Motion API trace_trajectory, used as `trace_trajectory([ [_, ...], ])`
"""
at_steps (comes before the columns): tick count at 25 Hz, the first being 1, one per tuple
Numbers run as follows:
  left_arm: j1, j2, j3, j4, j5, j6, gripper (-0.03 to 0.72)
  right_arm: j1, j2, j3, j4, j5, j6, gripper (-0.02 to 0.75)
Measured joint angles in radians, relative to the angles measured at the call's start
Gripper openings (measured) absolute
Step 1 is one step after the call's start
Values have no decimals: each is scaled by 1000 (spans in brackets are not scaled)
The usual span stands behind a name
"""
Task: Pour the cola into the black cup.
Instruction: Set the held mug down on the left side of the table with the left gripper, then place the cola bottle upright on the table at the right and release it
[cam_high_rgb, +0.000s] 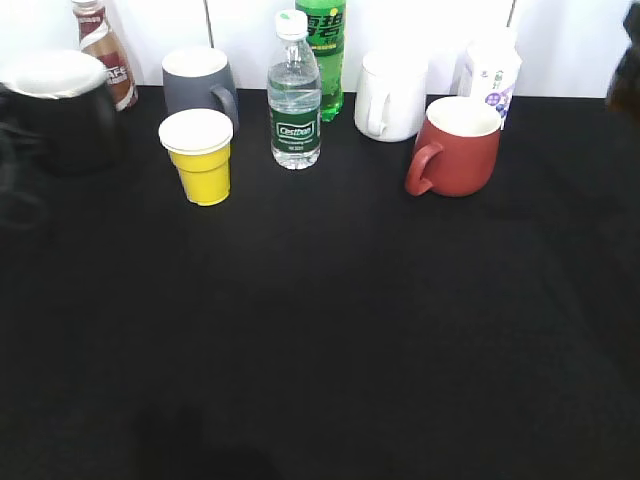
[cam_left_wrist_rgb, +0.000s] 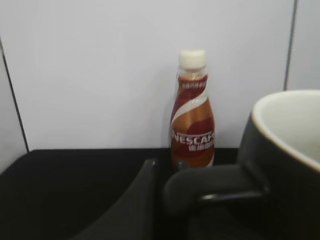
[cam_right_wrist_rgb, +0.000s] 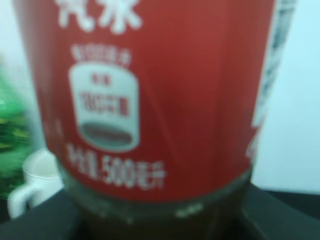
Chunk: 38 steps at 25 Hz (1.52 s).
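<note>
The cola (cam_right_wrist_rgb: 160, 100), a bottle with a red label, white marks and dark liquid below, fills the right wrist view. My right gripper (cam_right_wrist_rgb: 160, 222) is shut on it, with dark fingers at both lower corners. The cola does not show in the exterior view, where only a dark blur of the right arm (cam_high_rgb: 626, 70) sits at the right edge. The black cup (cam_high_rgb: 55, 110) with its white inside is held up at the far left. In the left wrist view my left gripper (cam_left_wrist_rgb: 190, 200) is at the black cup's (cam_left_wrist_rgb: 285, 165) loop handle, one finger pressed against it; the other finger is hidden.
Along the back of the black table stand a Nescafe bottle (cam_high_rgb: 105, 50), grey mug (cam_high_rgb: 198, 85), yellow paper cup (cam_high_rgb: 200, 160), water bottle (cam_high_rgb: 294, 100), green soda bottle (cam_high_rgb: 325, 50), white mug (cam_high_rgb: 390, 95), red mug (cam_high_rgb: 455, 145) and a carton (cam_high_rgb: 490, 75).
</note>
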Motion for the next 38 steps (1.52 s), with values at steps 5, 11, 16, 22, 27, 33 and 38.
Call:
trace_trajectory([
  [5,0,266,-235,2,2,-25,54,-3,84,1,-3,-128,3,365],
  [11,1,336,-271,26,-24,-46,73,-3,84,1,-3,-129,4,365],
  [16,1,273,-108,33,-77,-48,349,-3,86,1,-11,-128,4,365],
  [22,0,-181,148,25,278,-49,364,-7,400,-179,25,-249,-46,365],
  [27,0,-385,148,32,508,-49,364,-113,680,-385,-171,-281,61,365],
  [33,-1,-387,148,34,549,-49,364,-121,841,-448,-239,-380,89,364],
  [38,-1,-402,148,38,565,-49,364,-122,809,-434,-239,-384,89,652],
])
